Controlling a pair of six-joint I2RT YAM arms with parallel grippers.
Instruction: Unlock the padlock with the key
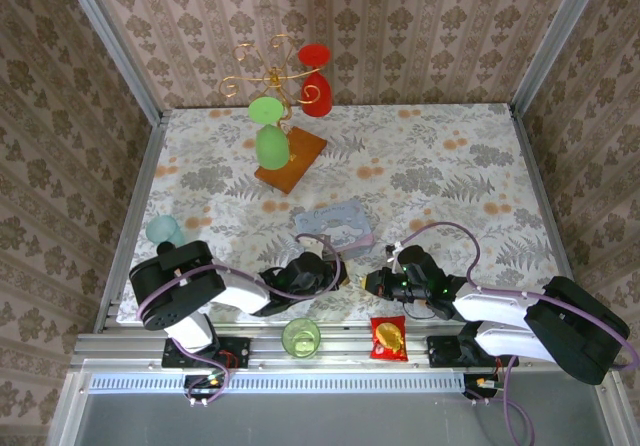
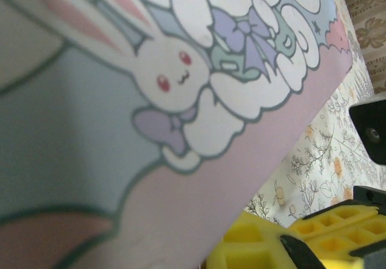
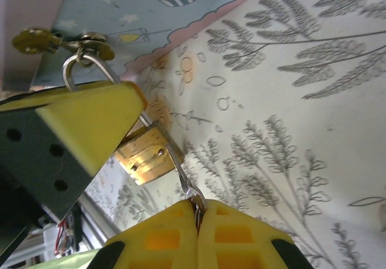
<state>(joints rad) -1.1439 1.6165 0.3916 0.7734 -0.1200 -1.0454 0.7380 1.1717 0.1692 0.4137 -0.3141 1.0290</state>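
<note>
Right jaws pinching key [image 3: 184, 175] at padlock [image 3: 145, 155], padlock hung on tin [image 3: 108, 9] clasp [image 3: 87, 40], left jaws closed alongside

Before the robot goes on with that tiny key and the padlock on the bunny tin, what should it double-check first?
1. Key gripped: ok. The right gripper is shut on the key.
2. Padlock steadied: cannot tell. The left gripper is shut and one finger lies over the top of the padlock, but a firm hold is hidden.
3. Key seated in the keyhole: cannot tell. Its shaft runs along the padlock's edge.
4. Shackle threaded through the clasp: ok.
5. Tin lying flat on the table: ok.
</note>
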